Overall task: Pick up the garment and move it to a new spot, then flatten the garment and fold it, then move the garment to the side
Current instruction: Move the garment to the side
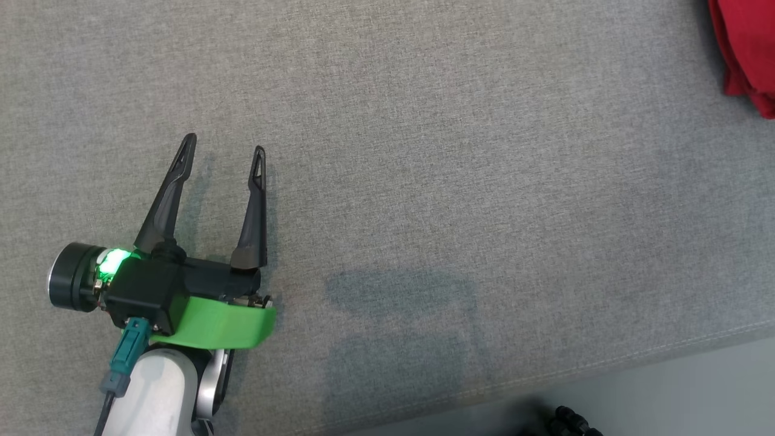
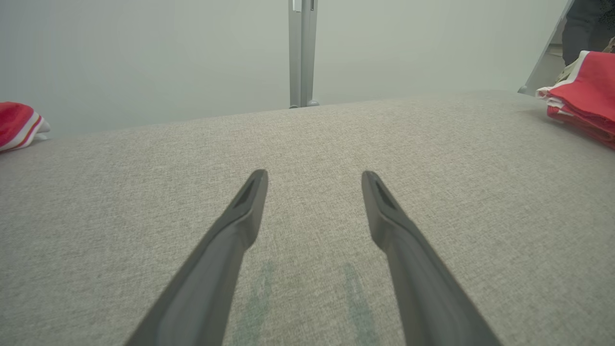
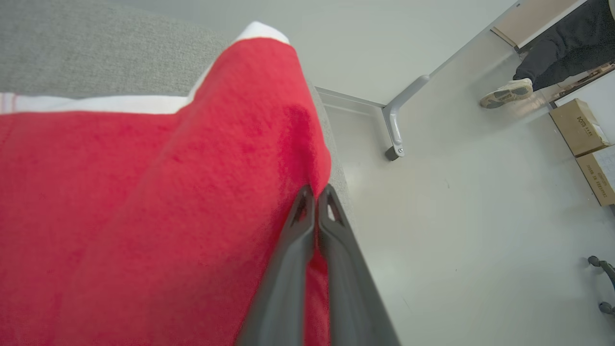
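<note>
The garment (image 1: 748, 48) lies at the tabletop's (image 1: 424, 151) far right corner, pinched by the closed right gripper (image 3: 316, 191); the left gripper (image 1: 225, 144), open and empty, is well apart.

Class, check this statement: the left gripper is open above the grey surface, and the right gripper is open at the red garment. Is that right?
Not quite. The right gripper is shut, pinching the edge of the red garment, as the right wrist view shows. The left gripper is indeed open above the grey surface.
</note>
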### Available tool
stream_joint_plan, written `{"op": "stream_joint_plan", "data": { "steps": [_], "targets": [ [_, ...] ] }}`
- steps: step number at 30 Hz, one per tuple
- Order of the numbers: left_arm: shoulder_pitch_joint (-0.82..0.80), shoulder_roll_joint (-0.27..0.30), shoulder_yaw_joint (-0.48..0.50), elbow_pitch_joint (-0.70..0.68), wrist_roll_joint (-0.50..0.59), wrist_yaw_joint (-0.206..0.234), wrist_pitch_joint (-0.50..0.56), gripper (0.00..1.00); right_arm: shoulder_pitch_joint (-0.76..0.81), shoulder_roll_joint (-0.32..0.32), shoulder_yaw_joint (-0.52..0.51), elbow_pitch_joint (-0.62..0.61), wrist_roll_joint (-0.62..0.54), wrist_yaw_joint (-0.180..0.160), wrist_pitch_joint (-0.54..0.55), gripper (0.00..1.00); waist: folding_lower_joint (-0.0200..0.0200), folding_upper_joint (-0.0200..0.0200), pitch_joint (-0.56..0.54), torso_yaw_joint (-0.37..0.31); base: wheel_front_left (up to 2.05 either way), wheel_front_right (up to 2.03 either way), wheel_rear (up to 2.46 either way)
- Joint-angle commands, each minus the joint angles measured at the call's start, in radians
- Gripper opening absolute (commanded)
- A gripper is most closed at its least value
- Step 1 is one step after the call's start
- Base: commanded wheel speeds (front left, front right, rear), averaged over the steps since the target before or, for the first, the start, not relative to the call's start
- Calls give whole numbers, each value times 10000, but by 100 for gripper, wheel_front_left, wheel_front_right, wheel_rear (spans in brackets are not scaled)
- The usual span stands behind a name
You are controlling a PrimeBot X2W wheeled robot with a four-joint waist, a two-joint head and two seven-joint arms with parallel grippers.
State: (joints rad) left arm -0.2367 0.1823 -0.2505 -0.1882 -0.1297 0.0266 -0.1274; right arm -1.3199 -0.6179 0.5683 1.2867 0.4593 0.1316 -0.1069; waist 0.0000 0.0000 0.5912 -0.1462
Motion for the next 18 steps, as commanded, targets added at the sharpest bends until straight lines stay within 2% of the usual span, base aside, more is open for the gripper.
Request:
{"op": "stream_joint_plan", "data": {
  "steps": [1,10,18],
  "targets": [
    [-13,84,21,-37,11,43,3,100,4,-36,-140,27,-145,-17,-135,100,0,0,3,-15,0,0,0],
    [-50,-2,-95,202,-122,85,-116,100,491,-18,-1209,30,-823,-18,-151,100,0,0,-281,-149,0,0,0],
    [18,-168,57,769,-513,101,-467,100,737,801,-1574,-15,-1200,-18,-1063,100,0,0,-1086,-140,0,0,0]
  ]
}}
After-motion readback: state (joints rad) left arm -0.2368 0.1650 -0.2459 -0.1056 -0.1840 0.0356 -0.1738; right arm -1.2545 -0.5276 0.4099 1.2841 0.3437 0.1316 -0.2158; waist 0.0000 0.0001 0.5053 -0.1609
